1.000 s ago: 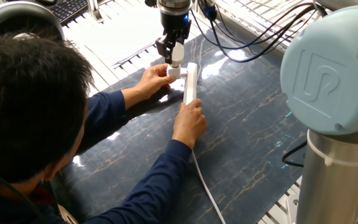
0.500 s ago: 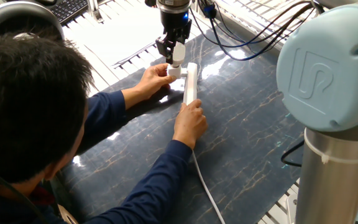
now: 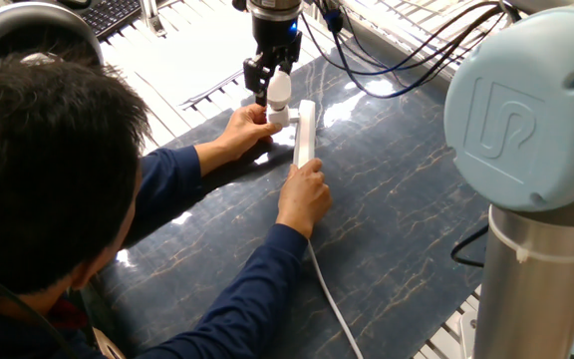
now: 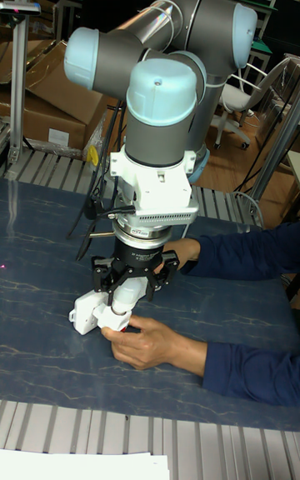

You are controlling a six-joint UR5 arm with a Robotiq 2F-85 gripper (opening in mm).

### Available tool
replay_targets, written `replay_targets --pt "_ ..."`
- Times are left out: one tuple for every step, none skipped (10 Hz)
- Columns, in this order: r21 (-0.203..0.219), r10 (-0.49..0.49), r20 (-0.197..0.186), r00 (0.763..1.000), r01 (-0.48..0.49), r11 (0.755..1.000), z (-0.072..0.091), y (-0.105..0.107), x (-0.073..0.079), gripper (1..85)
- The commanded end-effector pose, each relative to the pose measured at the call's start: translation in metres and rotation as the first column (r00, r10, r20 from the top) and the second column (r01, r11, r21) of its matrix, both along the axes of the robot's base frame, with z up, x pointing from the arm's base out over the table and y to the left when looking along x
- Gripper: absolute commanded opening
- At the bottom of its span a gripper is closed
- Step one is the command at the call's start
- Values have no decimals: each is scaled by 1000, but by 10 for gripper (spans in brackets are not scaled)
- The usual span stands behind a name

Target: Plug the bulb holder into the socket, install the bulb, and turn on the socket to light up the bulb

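Two human hands are steadying the work while the gripper [image 3: 271,82] is standing directly over it; its fingers are sitting either side of the bulb [image 3: 279,89], opening and letting go of the dome. The bulb's neck is pointing down into the bulb holder [image 3: 279,116], which is sitting against the far end of the socket [image 3: 305,135] and looks plugged in; one hand [image 3: 243,130] is cupping the holder, the other hand [image 3: 305,196] is pressing on the socket's near end, where the cord [image 3: 329,299] is trailing off across the dark marbled table [image 3: 407,199]. In the tall fixed view the gripper [image 4: 125,292] is hanging just above the hand [image 4: 154,342] and the socket [image 4: 86,310].

Judging from this, the bulb is being seated; if it is entering tilted, the thread may be crossing and jamming; if the grip is slipping on the smooth dome, turning will be achieving nothing; fingers so near the gripper are risking a pinch.
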State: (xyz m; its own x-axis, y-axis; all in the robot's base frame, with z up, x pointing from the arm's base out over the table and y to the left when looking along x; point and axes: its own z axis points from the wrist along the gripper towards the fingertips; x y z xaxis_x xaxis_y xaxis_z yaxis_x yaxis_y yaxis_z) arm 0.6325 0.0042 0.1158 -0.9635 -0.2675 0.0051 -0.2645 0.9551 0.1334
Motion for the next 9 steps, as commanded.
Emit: replay_targets --pt "-35 110 54 992 -108 994 0 -14 8 647" --pt "-55 169 71 983 -165 985 3 -20 9 647" --pt "-82 228 81 970 -222 972 5 -26 10 647" --pt "-98 260 83 962 -252 963 7 -28 10 647" --pt "-105 274 83 958 -265 958 8 -28 10 647" --pt "-101 274 83 958 -265 959 8 -27 9 647" --pt "-96 274 84 958 -265 959 8 -25 8 647" --pt "-89 271 88 958 -264 961 7 -22 6 647" --pt "-82 281 90 955 -274 958 7 -21 5 647"
